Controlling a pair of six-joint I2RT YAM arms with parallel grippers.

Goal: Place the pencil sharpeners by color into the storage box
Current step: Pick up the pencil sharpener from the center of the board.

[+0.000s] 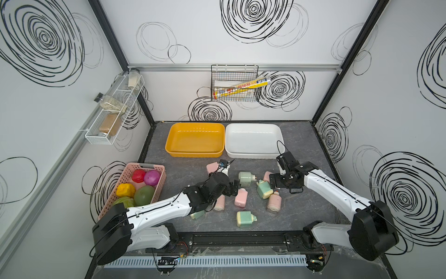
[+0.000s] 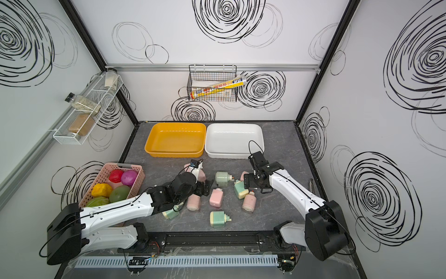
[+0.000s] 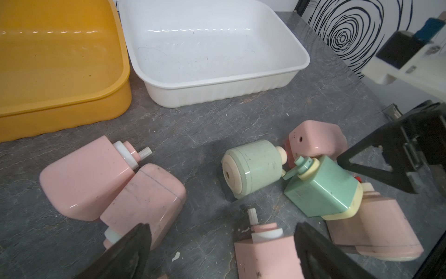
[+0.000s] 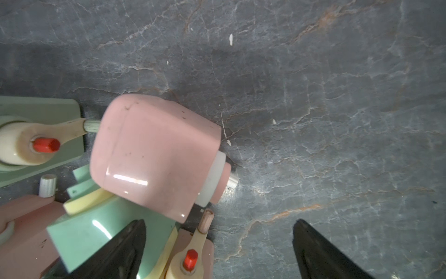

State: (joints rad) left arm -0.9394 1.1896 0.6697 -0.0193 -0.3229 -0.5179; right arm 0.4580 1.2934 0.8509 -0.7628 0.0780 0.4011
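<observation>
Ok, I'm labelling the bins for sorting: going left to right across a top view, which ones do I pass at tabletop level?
Pink basket → yellow storage box → white storage box.

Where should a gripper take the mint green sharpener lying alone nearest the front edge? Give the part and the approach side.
Grip the mint green sharpener across its boxy green body, coming straight down from above. It lies flat on its side, apart from the others, with bare table around it, and its two long sides look flat and parallel. Skip the stepped nozzle end: it tapers.
</observation>
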